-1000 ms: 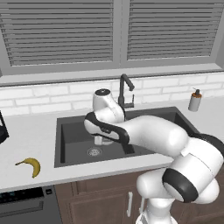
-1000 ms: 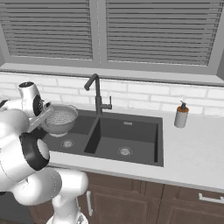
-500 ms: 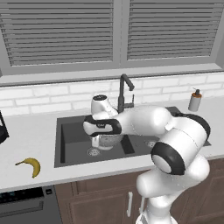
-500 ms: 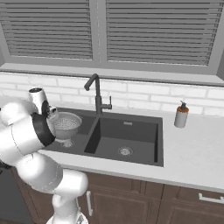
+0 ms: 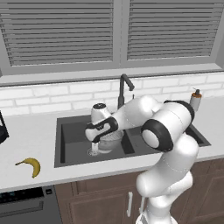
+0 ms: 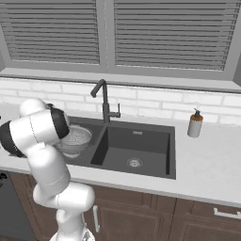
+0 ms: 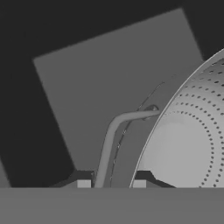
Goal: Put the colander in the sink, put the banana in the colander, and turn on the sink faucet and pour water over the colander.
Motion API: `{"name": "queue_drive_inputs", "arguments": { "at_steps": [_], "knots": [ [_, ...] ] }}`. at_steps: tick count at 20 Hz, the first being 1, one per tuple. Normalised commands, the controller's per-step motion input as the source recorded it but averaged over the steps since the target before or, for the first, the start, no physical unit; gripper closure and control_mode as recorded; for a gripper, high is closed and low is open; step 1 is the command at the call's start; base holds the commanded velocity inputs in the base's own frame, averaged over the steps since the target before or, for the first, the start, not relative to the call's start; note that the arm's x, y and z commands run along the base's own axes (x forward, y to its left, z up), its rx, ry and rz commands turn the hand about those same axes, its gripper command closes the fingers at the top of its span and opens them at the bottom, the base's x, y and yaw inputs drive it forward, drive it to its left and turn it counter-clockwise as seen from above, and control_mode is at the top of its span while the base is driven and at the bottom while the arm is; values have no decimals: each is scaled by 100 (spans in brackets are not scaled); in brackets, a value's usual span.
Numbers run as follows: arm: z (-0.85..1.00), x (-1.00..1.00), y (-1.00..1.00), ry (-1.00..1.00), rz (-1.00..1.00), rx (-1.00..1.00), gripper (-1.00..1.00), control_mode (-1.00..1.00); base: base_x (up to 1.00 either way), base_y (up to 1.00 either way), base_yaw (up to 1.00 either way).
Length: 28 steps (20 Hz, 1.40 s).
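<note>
One claw (image 7: 111, 183) pinching the colander (image 7: 188, 140) handle (rim side), low in sink (image 5: 70, 144) left basin

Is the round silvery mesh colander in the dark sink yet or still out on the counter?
In. The colander sits low inside the left basin of the sink, below the counter's edge; the gripper is down there at its rim.

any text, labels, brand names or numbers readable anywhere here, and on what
None can be read.
Soap dispenser: plain, no label visible.
Sink faucet, sink, colander: no markings.
Banana: no sticker.
Appliance panel at lower left: too small and dark to tell.
</note>
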Motion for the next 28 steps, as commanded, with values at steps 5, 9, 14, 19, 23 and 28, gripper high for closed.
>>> {"name": "queue_drive_inputs", "arguments": {
  "at_steps": [5, 9, 14, 19, 23, 28],
  "knots": [
    [-27, 4, -21, 0, -10, -1, 100, -100, 0, 0, 0],
    [-24, 13, -25, 0, -9, 0, 100, -100, 0, 0, 0],
    [-29, 23, -7, 0, -2, 0, 100, -100, 0, 0, 0],
    [-28, 32, 0, 0, 0, -2, 100, -100, 0, 0, 0],
    [-26, 26, 0, 0, 0, -3, 100, -100, 0, 0, 0],
    [-20, 19, 0, 0, 0, -3, 100, -100, 0, 0, 0]
  ]
}}
